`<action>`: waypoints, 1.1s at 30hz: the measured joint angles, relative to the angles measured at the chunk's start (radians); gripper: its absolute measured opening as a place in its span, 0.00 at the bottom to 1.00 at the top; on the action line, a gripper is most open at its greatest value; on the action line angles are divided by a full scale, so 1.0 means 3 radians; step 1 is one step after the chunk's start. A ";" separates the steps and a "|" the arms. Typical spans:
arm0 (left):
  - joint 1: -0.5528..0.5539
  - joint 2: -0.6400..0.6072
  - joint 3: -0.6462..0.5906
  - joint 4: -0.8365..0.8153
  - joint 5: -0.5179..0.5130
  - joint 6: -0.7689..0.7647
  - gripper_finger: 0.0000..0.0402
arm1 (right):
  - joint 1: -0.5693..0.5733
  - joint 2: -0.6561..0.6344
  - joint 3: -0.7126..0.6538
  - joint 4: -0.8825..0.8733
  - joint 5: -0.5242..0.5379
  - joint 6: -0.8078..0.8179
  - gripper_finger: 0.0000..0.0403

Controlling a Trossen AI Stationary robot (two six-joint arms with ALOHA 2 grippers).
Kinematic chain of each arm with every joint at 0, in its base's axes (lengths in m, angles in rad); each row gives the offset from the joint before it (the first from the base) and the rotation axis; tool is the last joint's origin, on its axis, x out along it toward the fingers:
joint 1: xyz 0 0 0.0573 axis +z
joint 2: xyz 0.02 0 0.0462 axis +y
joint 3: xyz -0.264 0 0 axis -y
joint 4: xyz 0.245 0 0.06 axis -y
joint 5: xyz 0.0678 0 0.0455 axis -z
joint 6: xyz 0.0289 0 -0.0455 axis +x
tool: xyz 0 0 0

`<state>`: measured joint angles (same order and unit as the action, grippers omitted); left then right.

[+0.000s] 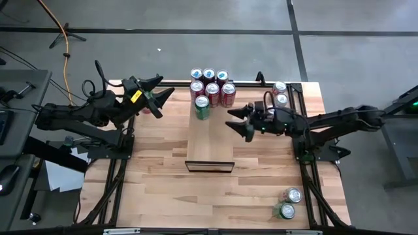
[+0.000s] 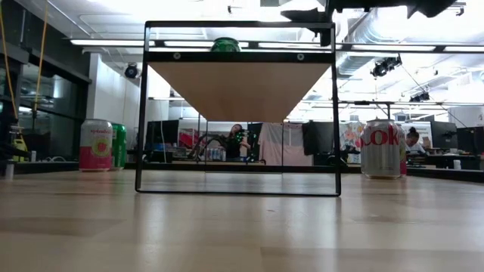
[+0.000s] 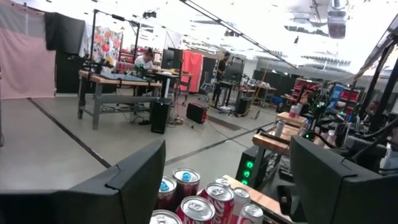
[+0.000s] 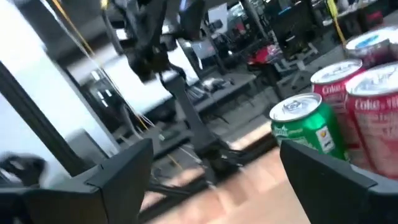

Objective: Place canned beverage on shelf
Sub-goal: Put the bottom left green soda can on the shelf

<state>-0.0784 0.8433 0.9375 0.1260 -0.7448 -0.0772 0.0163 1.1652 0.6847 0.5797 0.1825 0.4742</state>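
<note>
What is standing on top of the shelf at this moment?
On the shelf, at its far end, stand a green can and six red cans behind it. The low view shows only the green can's top; the rest are hidden.

A plank-patterned wooden tabletop point(image 1: 163, 176) is seen from above, ringed by grey concrete floor point(image 1: 196, 16). An orange cable point(image 1: 64, 39) is trailed across that floor at the far left. Seated people point(image 2: 412, 140) are glimpsed at distant workbenches point(image 3: 118, 84) in the room behind.
</note>
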 joint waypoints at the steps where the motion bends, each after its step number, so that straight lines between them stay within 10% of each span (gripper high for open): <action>1: 0.0000 0.0001 0.0000 -0.0001 0.0001 -0.0001 0.69 | -0.0012 0.0033 0.0069 -0.0134 0.0026 -0.0091 0.83; 7: 0.0000 0.0001 0.0000 -0.0001 0.0004 -0.0002 0.69 | -0.0033 0.0374 0.0523 -0.1144 0.0540 -0.0370 0.68; 15: 0.0000 0.0001 0.0000 -0.0006 0.0004 0.0006 0.69 | -0.0033 0.0981 0.0839 -0.1406 0.0904 -0.0376 0.06; 33: 0.0000 -0.0290 -0.0003 -0.0604 0.0018 0.0456 0.69 | -0.0033 0.1835 0.1815 -0.1996 0.1285 -0.0465 0.00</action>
<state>-0.0784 0.7563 0.9366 -0.0552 -0.7393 0.0595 0.0063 1.7159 1.2293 -0.0190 0.5678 0.3347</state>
